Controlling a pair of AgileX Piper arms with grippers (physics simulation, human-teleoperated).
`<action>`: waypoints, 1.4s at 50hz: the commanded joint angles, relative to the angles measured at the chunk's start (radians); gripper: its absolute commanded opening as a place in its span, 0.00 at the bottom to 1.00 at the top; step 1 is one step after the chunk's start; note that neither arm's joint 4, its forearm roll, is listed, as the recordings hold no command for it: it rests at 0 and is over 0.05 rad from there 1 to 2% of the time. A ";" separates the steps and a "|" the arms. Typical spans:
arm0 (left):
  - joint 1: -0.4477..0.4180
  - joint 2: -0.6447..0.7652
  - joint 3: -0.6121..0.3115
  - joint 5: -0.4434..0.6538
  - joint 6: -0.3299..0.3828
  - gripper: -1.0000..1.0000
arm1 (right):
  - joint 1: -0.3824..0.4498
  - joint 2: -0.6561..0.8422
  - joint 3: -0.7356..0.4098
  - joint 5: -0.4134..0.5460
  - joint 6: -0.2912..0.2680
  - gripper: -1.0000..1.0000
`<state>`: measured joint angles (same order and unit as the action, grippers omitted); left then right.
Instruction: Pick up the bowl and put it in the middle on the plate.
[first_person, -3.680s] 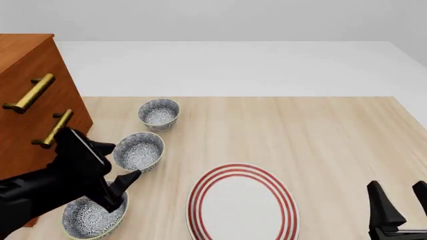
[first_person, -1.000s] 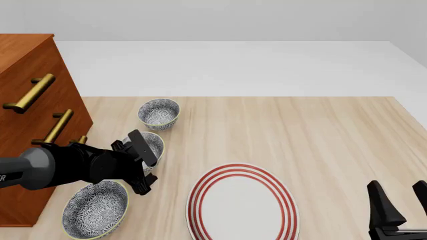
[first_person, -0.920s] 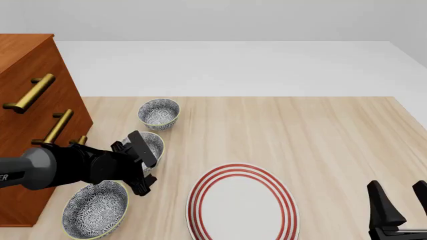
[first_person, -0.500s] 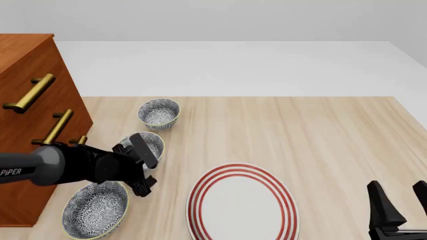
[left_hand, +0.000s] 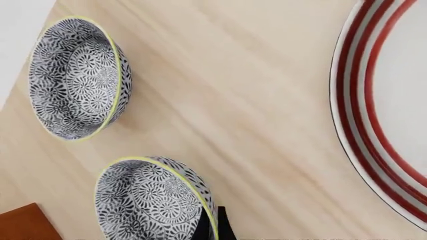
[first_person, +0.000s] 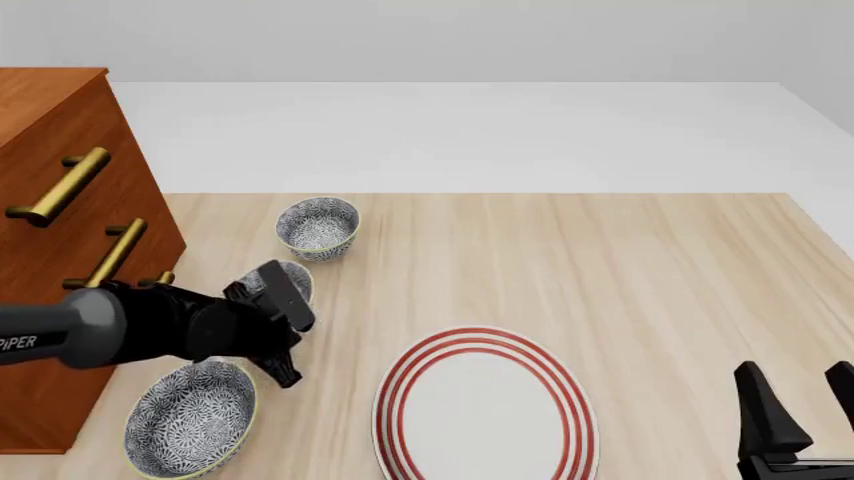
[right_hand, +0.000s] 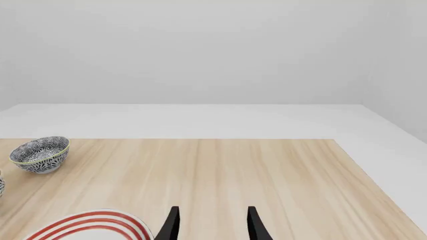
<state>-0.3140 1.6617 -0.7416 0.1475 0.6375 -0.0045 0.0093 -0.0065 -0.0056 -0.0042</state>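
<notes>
Front view shows what neither wrist camera does: all three patterned bowls in one row along the table's (first_person: 641, 270) left side, beside the wooden drawer cabinet (first_person: 60, 230) with brass handles. Nearest is a bowl (first_person: 190, 417) at about 9 o'clock of the plate (first_person: 485, 405). The left arm lies across the row, and the left gripper (first_person: 278, 335) sits over the middle bowl (first_person: 276, 283), hiding most of it. The far bowl (first_person: 318, 227) stands apart at about 11 o'clock of the plate.

Left wrist view alone reveals the grip itself: two dark fingertips (left_hand: 212, 226) straddle the yellow rim of the middle bowl (left_hand: 150, 200), one inside the wall and one outside, pressed close on it with hardly any gap. That camera also catches the far bowl (left_hand: 77, 77) and an arc of the plate's red rings (left_hand: 373, 125).

The bowl thus sits in the left claw, at roughly 10 o'clock of the plate and short of its rim; whether it is off the wood I cannot tell.

The right gripper (first_person: 798, 405) rests at the table's near right, at about 3 o'clock of the plate, fingers spread and holding nothing. Right wrist view confirms the gap between its fingers (right_hand: 171, 225).
</notes>
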 joint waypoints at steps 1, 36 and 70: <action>-0.015 -0.042 0.005 0.018 0.007 0.00 | 0.000 0.001 0.001 -0.002 0.000 1.00; -0.217 -0.306 0.010 0.149 -0.047 0.00 | 0.000 -0.001 0.001 0.000 0.000 1.00; -0.455 -0.348 -0.084 0.268 -0.057 0.00 | 0.000 -0.003 -0.002 0.005 0.000 1.00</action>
<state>-0.7184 1.3056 -0.7942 0.4015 0.5788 -0.0042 0.0083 -0.0072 -0.0040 -0.0046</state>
